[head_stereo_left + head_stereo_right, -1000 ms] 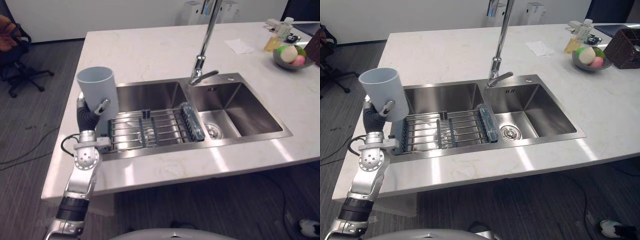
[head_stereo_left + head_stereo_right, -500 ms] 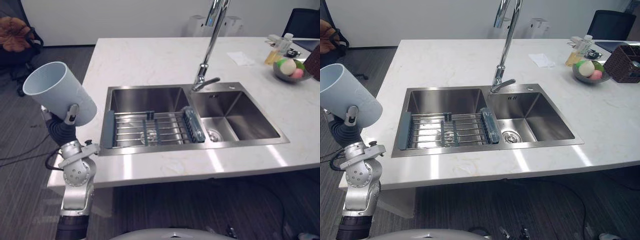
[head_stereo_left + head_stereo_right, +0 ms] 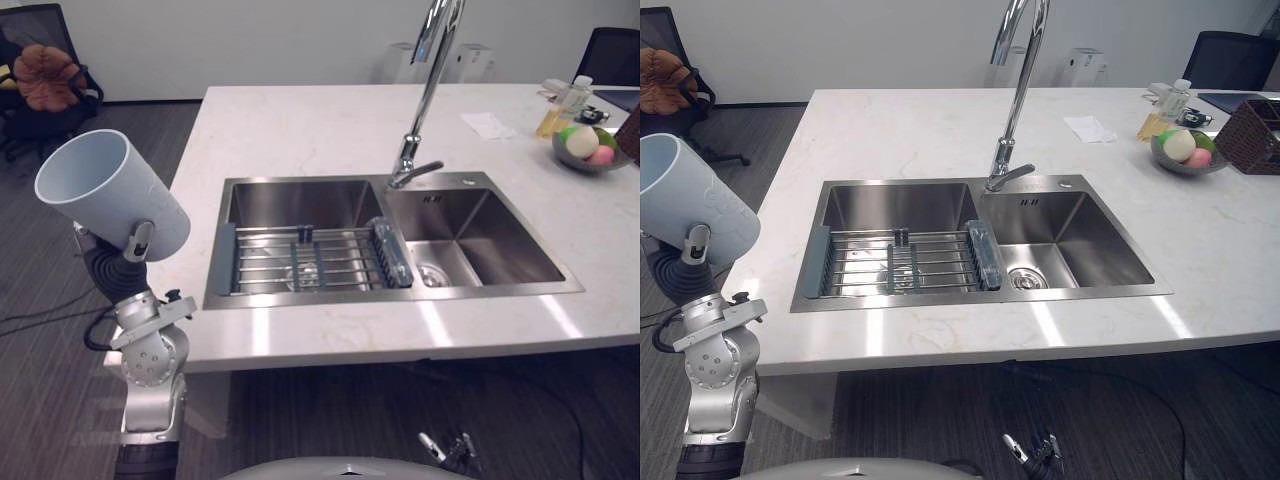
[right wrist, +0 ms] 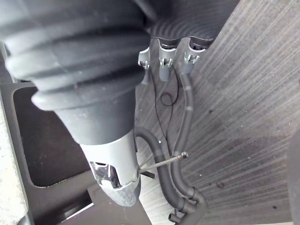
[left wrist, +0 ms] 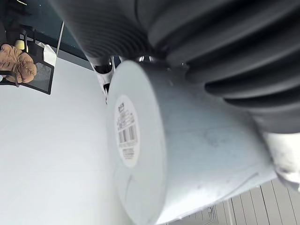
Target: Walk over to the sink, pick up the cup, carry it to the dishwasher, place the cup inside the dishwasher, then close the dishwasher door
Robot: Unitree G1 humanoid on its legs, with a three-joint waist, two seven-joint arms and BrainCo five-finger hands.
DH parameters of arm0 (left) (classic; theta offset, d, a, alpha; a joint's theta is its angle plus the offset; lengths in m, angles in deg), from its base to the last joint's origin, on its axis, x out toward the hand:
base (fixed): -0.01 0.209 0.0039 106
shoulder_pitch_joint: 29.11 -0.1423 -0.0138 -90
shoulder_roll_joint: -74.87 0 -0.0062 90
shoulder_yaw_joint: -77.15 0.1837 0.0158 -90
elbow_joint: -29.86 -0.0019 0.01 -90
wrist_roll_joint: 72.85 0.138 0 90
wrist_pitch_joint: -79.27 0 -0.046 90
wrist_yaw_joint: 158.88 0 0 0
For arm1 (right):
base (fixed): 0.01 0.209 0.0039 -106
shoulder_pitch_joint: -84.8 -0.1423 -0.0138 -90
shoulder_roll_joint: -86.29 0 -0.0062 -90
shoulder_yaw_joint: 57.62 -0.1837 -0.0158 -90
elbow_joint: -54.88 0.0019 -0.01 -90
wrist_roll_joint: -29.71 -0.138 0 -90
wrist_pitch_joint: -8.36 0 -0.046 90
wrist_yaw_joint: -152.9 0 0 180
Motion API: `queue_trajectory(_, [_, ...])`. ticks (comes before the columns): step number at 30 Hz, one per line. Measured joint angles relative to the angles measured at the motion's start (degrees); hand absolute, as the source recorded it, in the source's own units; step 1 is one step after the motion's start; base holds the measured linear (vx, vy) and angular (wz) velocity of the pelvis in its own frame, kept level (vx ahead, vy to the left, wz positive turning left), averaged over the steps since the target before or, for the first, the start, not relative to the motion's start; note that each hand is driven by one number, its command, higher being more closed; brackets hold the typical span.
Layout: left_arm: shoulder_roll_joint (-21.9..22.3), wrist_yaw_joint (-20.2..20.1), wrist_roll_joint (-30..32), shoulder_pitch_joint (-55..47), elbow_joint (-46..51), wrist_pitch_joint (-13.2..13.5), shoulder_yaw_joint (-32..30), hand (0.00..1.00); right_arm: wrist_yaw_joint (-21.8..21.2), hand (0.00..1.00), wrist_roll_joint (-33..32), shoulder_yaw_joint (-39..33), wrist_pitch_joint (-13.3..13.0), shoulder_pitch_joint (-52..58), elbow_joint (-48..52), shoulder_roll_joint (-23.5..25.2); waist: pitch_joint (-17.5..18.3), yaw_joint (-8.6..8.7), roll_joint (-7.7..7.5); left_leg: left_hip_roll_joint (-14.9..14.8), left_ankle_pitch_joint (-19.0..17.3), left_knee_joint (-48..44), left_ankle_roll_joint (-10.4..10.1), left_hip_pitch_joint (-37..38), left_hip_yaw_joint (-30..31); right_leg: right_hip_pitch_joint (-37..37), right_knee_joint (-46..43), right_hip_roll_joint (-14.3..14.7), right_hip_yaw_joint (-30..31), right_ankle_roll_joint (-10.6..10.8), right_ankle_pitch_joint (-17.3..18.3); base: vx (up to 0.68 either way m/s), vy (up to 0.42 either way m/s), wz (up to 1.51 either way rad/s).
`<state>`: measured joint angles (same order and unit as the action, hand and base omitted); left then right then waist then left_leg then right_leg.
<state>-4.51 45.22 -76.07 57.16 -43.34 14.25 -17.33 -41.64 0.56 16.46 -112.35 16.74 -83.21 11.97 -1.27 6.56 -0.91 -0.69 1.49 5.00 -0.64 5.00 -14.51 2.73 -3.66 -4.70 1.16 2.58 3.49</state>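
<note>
Your left hand (image 3: 137,243) is closed round the white cup (image 3: 108,193), thumb across its wall. The cup is tilted, held in the air beyond the worktop's (image 3: 300,125) left edge, apart from the sink (image 3: 300,203).

1. Your cup (image 3: 110,195) is plain pale blue-white with no pattern. There's a white barcode label (image 5: 126,136) on its base.
2. The left robot hand (image 3: 137,241) has a black ribbed cover and a silver finger with a dark tip.
3. The surface (image 3: 300,120) you're facing is cream-white with faint beige veining.
4. You see the sink (image 3: 480,240) in brushed steel and the faucet (image 3: 425,90) in shiny chrome. The rack (image 3: 300,262) is silver wire with grey end strips.
5. The bowl (image 3: 575,162) is grey and holds cream, green and pink rounds.
6. The floor (image 3: 40,380) is dark grey with fine stripes.
</note>
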Motion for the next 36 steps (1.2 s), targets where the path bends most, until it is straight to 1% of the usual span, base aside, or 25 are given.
queue_trajectory(4, [0.2, 0.0, -0.1, 0.0, 0.0, 0.2, -0.3, 1.00, -0.9, 0.00, -0.2, -0.2, 0.3, 0.0, 0.0, -0.2, 0.0, -0.06, 0.10, -0.3, -0.5, 0.0, -0.2, -0.1, -1.7, -0.6, 1.5, 0.3, 0.2, -0.5, 0.4, -0.01, -0.012, -0.20])
queue_trajectory(6, [1.2, -0.8, -0.1, 0.2, 0.0, 0.3, -0.2, 1.00, -2.8, 0.00, -0.4, -1.3, 2.1, 0.9, -0.2, -0.2, 0.0, 0.65, 0.15, -0.3, -0.8, 0.0, 0.0, -0.7, -1.2, -0.6, 2.2, -0.7, -3.8, -0.6, 0.3, 0.02, -0.006, 0.10])
queue_trajectory(11, [3.2, -1.7, -1.8, 0.2, 0.0, 0.5, -1.9, 1.00, -8.6, 0.00, -0.9, -4.3, 6.1, 1.4, -5.2, -0.5, -0.1, 0.20, 0.39, -0.5, -1.2, 0.0, -0.9, -0.8, 1.4, 1.5, 3.3, -2.0, -12.0, -0.2, 0.5, 0.10, -0.014, 0.31])
queue_trajectory(13, [4.4, -2.3, -3.0, -0.3, 0.5, 0.5, -4.3, 1.00, -11.8, 0.00, 0.4, -5.3, 7.5, -0.1, -7.8, -1.1, 0.0, -1.07, 0.68, -0.6, -1.0, -0.1, -1.0, -0.9, 3.5, 3.2, 3.4, -2.1, -17.1, 0.3, 0.9, 0.17, -0.062, 0.48])
queue_trajectory(14, [4.6, -2.5, -3.6, -0.6, 0.8, 0.5, -4.8, 1.00, -13.1, 0.00, 2.0, -5.6, 8.0, -1.4, -8.9, -1.7, -0.1, -1.92, 0.84, -0.6, -1.0, -0.4, -1.0, -1.2, 4.4, 3.5, 3.1, -2.0, -18.3, 0.8, 1.2, 0.17, -0.095, 0.57])
queue_trajectory(15, [4.8, -2.9, -3.9, -1.0, 1.3, 0.5, -4.9, 1.00, -13.5, 0.00, 3.8, -5.7, 8.6, -2.2, -9.9, -2.4, -0.1, -2.63, 0.95, -0.5, -0.7, -0.4, -1.2, -2.0, 5.9, 3.9, 3.0, -1.9, -19.9, 1.0, 1.5, 0.14, -0.107, 0.95])
queue_trajectory(16, [5.1, -3.5, -4.1, -1.7, 2.5, 0.3, -4.8, 1.00, -13.9, 0.00, 4.9, -5.8, 8.6, -3.0, -10.5, -3.0, -0.2, -3.09, 0.94, -0.3, -0.1, -0.4, -1.3, -2.5, 8.6, 5.1, 3.2, -1.8, -23.2, 1.0, 1.6, 0.09, -0.083, 1.11])
queue_trajectory(17, [5.3, -3.9, -4.4, -2.0, 3.3, 0.3, -4.8, 1.00, -13.9, 0.00, 4.9, -5.8, 8.6, -3.5, -10.6, -3.3, -0.3, -3.41, 0.94, -0.2, 0.2, -0.4, -1.3, -2.8, 10.1, 5.8, 3.2, -1.8, -25.0, 0.9, 1.6, 0.10, -0.058, 1.47])
queue_trajectory(18, [5.5, -5.0, -4.8, -2.6, 4.7, 0.3, -4.6, 1.00, -13.9, 0.00, 4.8, -6.4, 8.5, -4.7, -11.1, -3.8, -0.5, -4.59, 0.83, 0.0, 0.7, -0.5, -1.3, -2.7, 12.5, 7.2, 3.2, -1.7, -27.8, 0.5, 1.9, 0.09, -0.031, 1.37])
queue_trajectory(19, [5.4, -5.7, -5.6, -2.8, 5.7, 0.4, -4.7, 1.00, -13.9, 0.00, 4.7, -6.9, 8.4, -5.9, -11.4, -4.7, -0.9, -6.66, 0.81, 0.1, 0.8, -0.5, -1.3, -2.8, 14.0, 8.1, 2.8, -1.6, -29.7, 0.3, 2.4, 0.07, -0.027, 1.26])
queue_trajectory(21, [5.3, -6.2, -6.2, -2.9, 6.7, 0.5, -5.9, 1.00, -13.8, 0.00, 4.7, -7.1, 8.4, -8.2, -11.5, -5.7, -2.0, -8.77, 0.15, 0.9, 0.7, -2.9, -1.3, -4.3, 15.0, 8.9, 1.8, -2.2, -31.8, 0.4, 3.6, 0.00, -0.021, 0.90])
queue_trajectory(22, [5.4, -6.3, -6.8, -3.3, 7.5, 0.5, -6.9, 1.00, -13.8, 0.00, 4.7, -7.8, 8.4, -10.2, -11.5, -6.3, -3.2, -9.04, -0.08, 1.6, 0.7, -5.5, -1.2, -6.1, 13.2, 9.3, 0.6, -2.8, -33.1, -0.4, 4.2, -0.08, -0.008, 1.29])
queue_trajectory(23, [5.4, -7.1, -8.0, -3.8, 8.0, 0.5, -7.9, 1.00, -13.3, 0.00, 4.6, -9.5, 8.9, -12.3, -12.1, -7.0, -4.2, -9.18, 0.19, 2.4, 1.5, -9.3, 0.6, -9.0, 8.6, 9.2, -1.9, -3.0, -35.7, -1.5, 5.0, -0.13, 0.022, 1.57])
queue_trajectory(24, [5.5, -8.1, -8.4, -4.1, 8.3, 0.5, -7.8, 1.00, -13.3, 0.00, 4.2, -11.1, 9.2, -12.4, -13.7, -7.5, -4.9, -9.12, 0.21, 3.2, 3.3, -9.4, 3.2, -9.9, 5.7, 9.3, -3.2, -3.4, -38.3, -1.9, 5.2, -0.15, 0.054, 1.71])
queue_trajectory(25, [5.9, -8.6, -8.6, -4.7, 9.3, 0.6, -8.0, 1.00, -13.5, 0.00, 4.3, -12.4, 9.2, -11.9, -13.9, -7.4, -5.2, -8.96, -0.22, 3.2, 2.8, -8.6, 5.5, -10.1, 2.0, 9.2, -3.3, -4.2, -41.3, -2.6, 5.5, -0.06, 0.128, 1.53])
queue_trajectory(26, [5.9, -9.5, -9.8, -5.1, 10.0, 2.2, -8.6, 1.00, -13.6, 0.00, 4.2, -13.8, 9.3, -11.8, -14.1, -7.0, -5.2, -9.13, -0.63, 0.9, -6.3, -18.5, 9.6, -11.6, -9.2, 9.5, -3.9, -4.9, -45.6, -2.2, 8.0, 0.04, 0.103, 1.24])
queue_trajectory(27, [6.1, -10.1, -10.5, -5.1, 9.7, 3.5, -8.5, 1.00, -13.7, 0.00, 4.2, -14.4, 9.2, -11.4, -13.5, -7.0, -5.3, -8.85, -0.36, -2.2, -11.6, -25.4, 10.5, -11.3, -16.5, 10.3, -4.6, -5.2, -48.7, -0.9, 8.9, 0.11, 0.068, 1.14])
queue_trajectory(28, [6.4, -11.1, -10.7, -5.2, 9.0, 4.2, -7.6, 1.00, -13.8, 0.00, 4.1, -14.6, 9.2, -10.8, -13.0, -7.0, -5.3, -7.83, 0.65, -5.4, -14.2, -29.2, 9.8, -10.1, -22.6, 11.7, -5.7, -5.1, -51.6, -0.6, 9.1, 0.17, 0.051, 1.84])
queue_trajectory(29, [6.5, -13.8, -11.2, -4.8, 7.0, 4.6, -3.6, 1.00, -13.8, 0.00, 4.1, -15.0, 9.1, -9.0, -11.9, -7.1, -4.9, -5.24, 2.31, -6.1, -14.8, -29.3, 7.0, -9.2, -28.1, 13.6, -9.8, -5.2, -58.5, -0.6, 9.2, 0.11, 0.135, 2.42])
queue_trajectory(30, [6.3, -15.5, -11.3, -3.9, 6.1, 4.6, -1.1, 1.00, -14.0, 0.00, 3.9, -16.0, 9.1, -7.3, -11.6, -6.2, -4.4, -3.90, 2.86, -4.8, -14.7, -26.1, 6.9, -7.7, -29.1, 14.3, -12.7, -6.2, -62.9, -1.0, 9.3, 0.07, 0.183, 2.70])
queue_trajectory(31, [6.3, -16.7, -11.8, -3.9, 5.8, 4.9, 0.6, 1.00, -14.1, 0.00, 3.5, -16.4, 8.9, -6.0, -11.5, -5.6, -4.1, -2.84, 3.85, -2.9, -15.1, -20.8, 7.2, -6.4, -27.3, 14.4, -15.9, -7.1, -66.0, -1.6, 10.2, -0.02, 0.175, 1.84])
queue_trajectory(33, [5.5, -16.8, -12.7, -4.1, 4.6, 6.0, 1.9, 1.00, -14.2, 0.00, 3.6, -16.3, 8.9, -6.6, -11.4, -4.1, -4.8, -3.11, 2.18, 1.3, -12.4, -14.3, 8.0, -4.7, -24.1, 13.9, -16.7, -9.1, -66.8, 0.2, 11.4, -0.03, 0.163, 1.19])
queue_trajectory(34, [5.5, -15.7, -12.9, -5.3, 3.4, 6.2, 2.7, 1.00, -14.2, 0.00, 3.6, -16.3, 9.1, -8.0, -11.3, -4.4, -5.1, -3.51, 2.68, 2.4, -11.6, -12.6, 8.6, -4.4, -22.0, 12.7, -16.6, -9.9, -66.4, 0.0, 11.3, -0.02, 0.162, 0.86])
queue_trajectory(35, [5.5, -15.0, -12.8, -5.6, 3.0, 6.2, 3.2, 1.00, -14.2, 0.00, 3.6, -16.3, 9.2, -8.6, -11.3, -4.6, -5.3, -3.53, 3.14, 2.4, -11.6, -12.6, 8.7, -4.4, -21.2, 12.0, -16.6, -10.0, -66.3, -0.2, 11.0, 0.00, 0.138, 0.74])
queue_trajectory(36, [5.4, -13.3, -12.6, -5.6, 2.6, 6.1, 4.4, 1.00, -14.2, 0.00, 3.7, -16.2, 9.5, -9.6, -11.1, -4.8, -5.4, -3.68, 3.90, 2.4, -11.3, -12.3, 9.0, -4.3, -19.8, 10.8, -16.7, -10.4, -66.2, -1.1, 10.2, 0.00, 0.118, 0.64])
